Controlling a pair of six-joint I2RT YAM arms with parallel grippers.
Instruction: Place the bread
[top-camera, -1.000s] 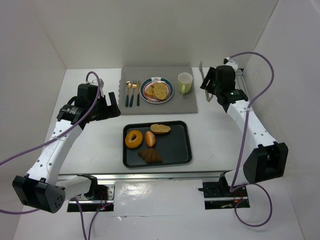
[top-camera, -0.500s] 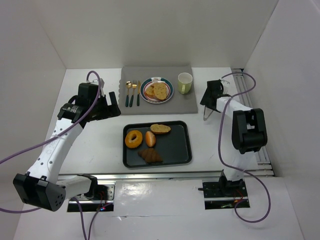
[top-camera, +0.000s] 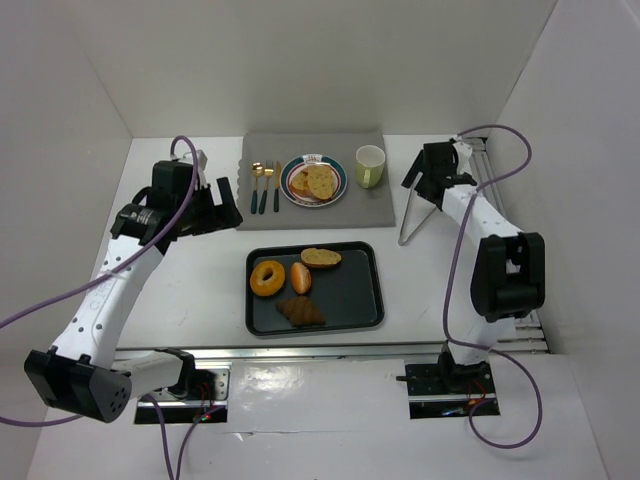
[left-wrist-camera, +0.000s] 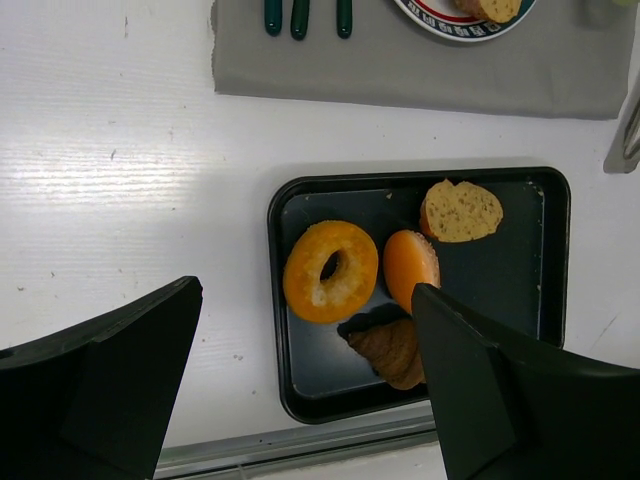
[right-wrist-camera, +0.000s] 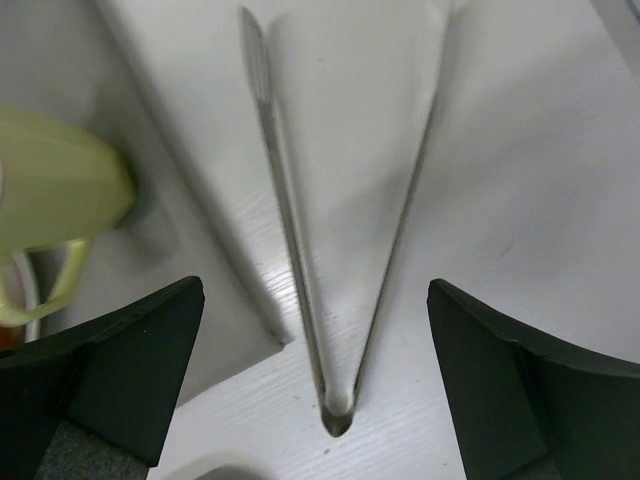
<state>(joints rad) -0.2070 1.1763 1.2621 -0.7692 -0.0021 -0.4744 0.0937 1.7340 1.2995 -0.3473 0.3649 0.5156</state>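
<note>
Right fingers stand wide apart, empty, over steel V-shaped tongs on the tabletop. Left fingers likewise. Seeded bread slice lies in black tray, far side. Advise descending centred, pinching both tong arms.

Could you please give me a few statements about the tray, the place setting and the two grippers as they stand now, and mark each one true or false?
1. The black tray holds four baked items. True.
2. The right gripper grips the tongs. False: it is open, and the tongs lie on the table below it.
3. The green cup stands on the grey mat, to the right of the plate. True.
4. The plate is bare. False: two bread slices lie on it.
5. The left gripper is shut on the ring-shaped pastry. False: it is open and empty, and the pastry lies in the tray.
</note>
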